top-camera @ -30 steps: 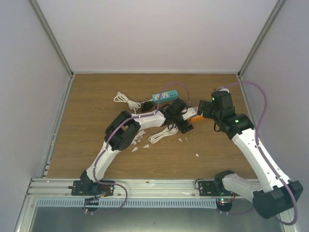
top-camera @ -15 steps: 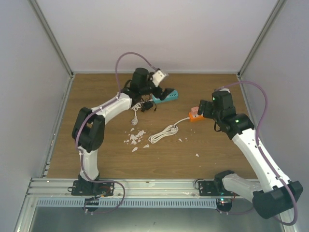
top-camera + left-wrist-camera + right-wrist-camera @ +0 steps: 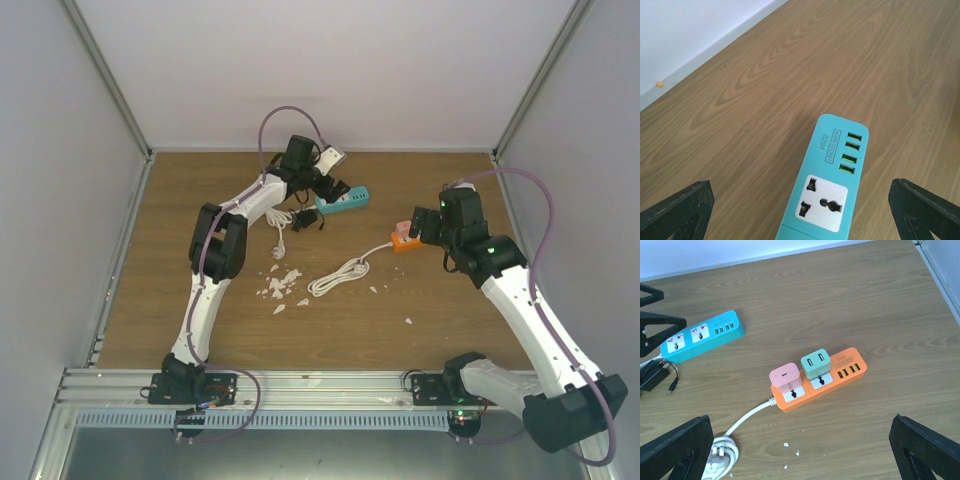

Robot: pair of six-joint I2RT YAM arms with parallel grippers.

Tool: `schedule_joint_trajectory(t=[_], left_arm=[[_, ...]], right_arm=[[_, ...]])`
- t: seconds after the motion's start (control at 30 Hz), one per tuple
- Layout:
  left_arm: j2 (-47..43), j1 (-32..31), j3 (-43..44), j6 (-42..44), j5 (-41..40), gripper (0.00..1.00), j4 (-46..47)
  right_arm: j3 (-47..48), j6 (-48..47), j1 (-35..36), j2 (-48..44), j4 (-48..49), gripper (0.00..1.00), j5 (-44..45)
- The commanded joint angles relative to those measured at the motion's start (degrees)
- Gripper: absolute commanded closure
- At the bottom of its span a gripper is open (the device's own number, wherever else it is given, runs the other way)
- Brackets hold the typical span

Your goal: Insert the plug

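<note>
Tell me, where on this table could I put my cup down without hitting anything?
The left side of the table is bare wood, as is the near edge below the coiled white cord. The middle is crowded: teal power strip, orange power strip, white scraps.

I see a wood-grain table (image 3: pixel 160 270) boxed in by a plain white back wall (image 3: pixel 330 70) and pale side panels (image 3: pixel 50 220), aluminium posts (image 3: pixel 108 80) in the corners, a slotted rail (image 3: pixel 330 382) along its near edge. Lighting is soft and even.
</note>
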Motion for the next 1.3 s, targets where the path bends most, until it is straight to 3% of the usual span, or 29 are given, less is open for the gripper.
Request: schedule_joint_trajectory(t=[0.0, 0.23, 0.57, 0.83, 1.13, 1.27], left_arm=[[3.3, -0.2, 5.6, 3.5, -0.2, 0.01, -6.8], [5.3, -0.1, 5.7, 4.3, -5.8, 0.01, -9.2], [8.0, -0.1, 6.7, 7.4, -3.2, 0.04, -12.8], [7.4, -0.1, 4.0, 6.1, -2.5, 0.31, -12.6], [0.8, -0.3, -10.1, 2.6, -1.4, 0.46, -5.3], [-3.0, -0.5, -17.4, -0.8, -1.8, 0.61, -1.0]], right_arm=[[-0.5, 0.1, -0.7, -0.8, 1.6, 0.00, -0.4], [-0.4, 0.0, -0.7, -0.4, 1.7, 0.00, -0.8], [-0.5, 0.2, -0.8, -0.5, 1.7, 0.00, -0.7], [-0.5, 0.1, -0.7, -0.5, 2.0, 0.00, -1.3], [-0.6, 0.0, -0.7, -0.5, 2.2, 0.00, -1.8], [-0.7, -0.3, -0.7, -0.6, 2.5, 0.00, -2.4]])
